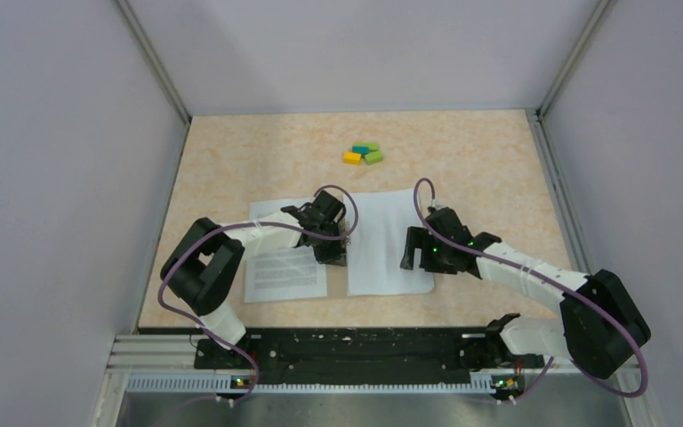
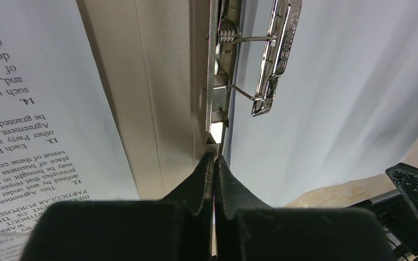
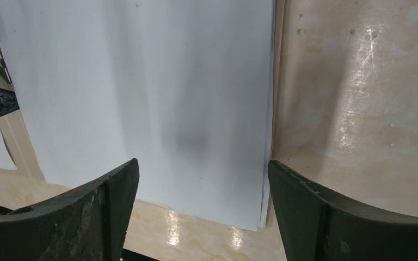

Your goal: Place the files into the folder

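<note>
Closest up front is the left gripper [image 2: 214,163], fingers pressed tight together right at the foot of a shiny metal clip [image 2: 272,54]. Honestly I can't tell if a thin edge is caught between them or nothing at all. The clip sits beside a tan strip that I take to be the folder [image 2: 158,98], lying open and flat on the table [image 1: 462,151]. My guess is the left arm is parked at the spine to pin the thing down or to work the clip. As for the files, 1 printed sheet [image 2: 27,119] lies on the left of that strip, text up. A white stack [image 3: 141,81] with no print showing lies on the right, and its edge shows more than 1 sheet. The right gripper [image 3: 202,166] is spread wide and hangs over 1 corner of that stack, holding nothing, which looks like a setup for squaring or sliding it. Nothing looks clamped under the clip, so I'd call the filing not finished. A little pile of coloured blocks [image 1: 363,154] sits well apart at the far side, not involved.
</note>
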{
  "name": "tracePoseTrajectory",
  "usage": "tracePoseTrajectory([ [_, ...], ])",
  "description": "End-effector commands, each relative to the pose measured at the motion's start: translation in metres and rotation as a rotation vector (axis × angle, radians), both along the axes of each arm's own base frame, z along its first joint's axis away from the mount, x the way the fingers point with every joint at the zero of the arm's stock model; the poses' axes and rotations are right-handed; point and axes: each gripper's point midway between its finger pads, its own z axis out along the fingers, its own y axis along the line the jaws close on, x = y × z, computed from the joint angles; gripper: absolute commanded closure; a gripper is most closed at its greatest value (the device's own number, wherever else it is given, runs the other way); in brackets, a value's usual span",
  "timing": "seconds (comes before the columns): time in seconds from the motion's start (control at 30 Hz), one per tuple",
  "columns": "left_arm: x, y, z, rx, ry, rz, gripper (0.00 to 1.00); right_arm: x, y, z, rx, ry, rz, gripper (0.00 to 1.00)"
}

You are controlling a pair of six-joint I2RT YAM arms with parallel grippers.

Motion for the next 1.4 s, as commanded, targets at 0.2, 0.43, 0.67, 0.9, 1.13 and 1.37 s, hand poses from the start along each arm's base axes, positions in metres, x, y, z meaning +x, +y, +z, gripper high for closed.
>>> tracePoseTrajectory([
  [0.2,0.000,0.005,-0.012,0.039,-0.004,0.011,1.00,0.005,0.003,0.004,-0.008,-0.024,-0.016,0.13],
  [0.43,0.000,0.006,-0.012,0.042,-0.004,0.010,1.00,0.000,-0.003,0.011,-0.008,-0.033,-0.023,0.13],
  [0.67,0.000,0.005,-0.011,0.041,-0.005,0.010,1.00,-0.013,0.000,0.014,0.032,-0.010,-0.016,0.13],
  [0.9,0.000,0.005,-0.013,0.040,-0.002,0.009,1.00,-0.024,0.004,0.007,0.057,0.026,-0.004,0.13],
  [1.13,0.000,0.005,-0.012,0.040,-0.003,0.010,1.00,-0.025,0.005,0.002,0.055,0.032,-0.005,0.13],
  [1.37,-0.001,0.005,-0.013,0.039,-0.001,0.012,1.00,-0.026,0.009,0.003,0.064,0.032,0.006,0.13],
])
